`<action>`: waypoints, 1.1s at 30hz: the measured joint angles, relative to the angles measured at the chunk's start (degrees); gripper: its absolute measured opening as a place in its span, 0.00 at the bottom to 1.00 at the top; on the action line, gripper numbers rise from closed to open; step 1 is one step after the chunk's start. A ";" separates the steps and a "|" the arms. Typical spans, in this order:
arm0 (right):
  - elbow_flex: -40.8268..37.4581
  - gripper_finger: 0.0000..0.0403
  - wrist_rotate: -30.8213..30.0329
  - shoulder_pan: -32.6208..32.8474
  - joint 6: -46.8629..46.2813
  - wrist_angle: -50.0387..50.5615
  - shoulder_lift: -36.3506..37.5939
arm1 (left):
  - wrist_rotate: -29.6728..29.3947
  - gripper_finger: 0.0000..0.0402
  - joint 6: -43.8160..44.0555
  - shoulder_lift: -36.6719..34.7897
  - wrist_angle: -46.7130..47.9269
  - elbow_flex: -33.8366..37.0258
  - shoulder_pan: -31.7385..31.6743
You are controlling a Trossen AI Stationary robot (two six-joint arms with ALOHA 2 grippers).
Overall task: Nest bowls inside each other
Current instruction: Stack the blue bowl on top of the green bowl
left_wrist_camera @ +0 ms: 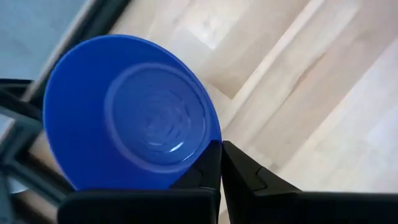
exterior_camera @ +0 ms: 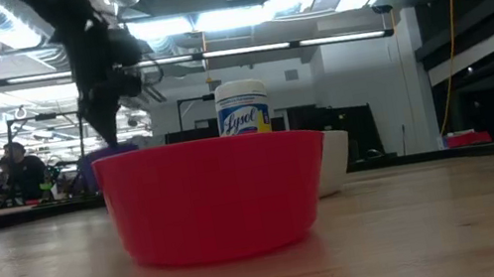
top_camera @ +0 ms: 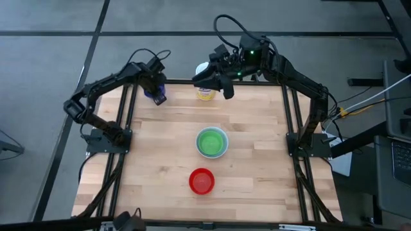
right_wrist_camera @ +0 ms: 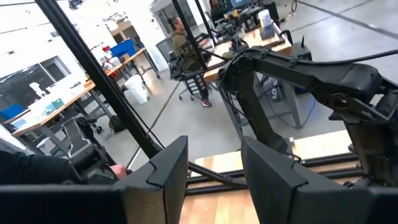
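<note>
A dark blue bowl (left_wrist_camera: pixel 130 115) hangs at the table's far left corner with my left gripper (left_wrist_camera: pixel 221 163) shut on its rim; the high view shows bowl (top_camera: pixel 158 96) and gripper (top_camera: pixel 154 86) there too. A green bowl (top_camera: pixel 211 142) sits inside a white bowl (top_camera: pixel 225 149) at the table's middle. The red bowl (top_camera: pixel 201 181) stands on its base nearer the front edge. My right gripper (top_camera: pixel 218 82) hovers high over the far edge, pointing level, open, with nothing between its fingers (right_wrist_camera: pixel 168 174). My left gripper pinches the dark blue bowl's wall at the rim (left_wrist_camera: pixel 210 146), one finger inside the bowl and one outside. The fingers come from above, pointing steeply down. The bowl hangs tilted below them, its hollow turned toward the wrist camera.
A white-lidded, yellow-labelled canister (top_camera: pixel 205 92) stands at the far edge, just under my right gripper. Black frame rails (top_camera: pixel 125 122) run along the table's left and right sides. Bare wood lies between the left gripper and the green bowl. People sit in the room behind.
</note>
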State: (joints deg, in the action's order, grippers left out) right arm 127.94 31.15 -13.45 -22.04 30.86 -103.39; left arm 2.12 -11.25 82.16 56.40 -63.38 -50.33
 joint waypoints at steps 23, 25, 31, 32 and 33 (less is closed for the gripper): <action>-0.02 0.41 -0.25 -4.51 3.21 -18.96 0.68 | 32.42 0.00 20.48 -14.29 -12.36 -17.15 3.87; -0.07 0.40 -0.78 -6.06 3.37 -20.69 1.32 | 34.39 0.00 22.75 -15.29 -16.07 -17.15 4.40; -0.02 0.38 -5.71 -10.54 6.09 -21.96 3.34 | 44.54 0.00 29.67 -16.92 -33.51 -17.15 7.57; -0.02 0.38 -5.89 -11.17 6.21 -22.32 3.43 | 46.77 0.00 31.16 -16.95 -37.22 -17.15 8.21; 0.00 0.38 -5.90 -11.74 6.19 -22.23 3.68 | 48.81 0.00 32.48 -16.98 -41.05 -17.15 8.90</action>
State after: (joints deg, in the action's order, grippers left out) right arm 127.94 25.24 -25.19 -15.86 8.63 -99.72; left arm 50.93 21.24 65.19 15.35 -80.53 -41.43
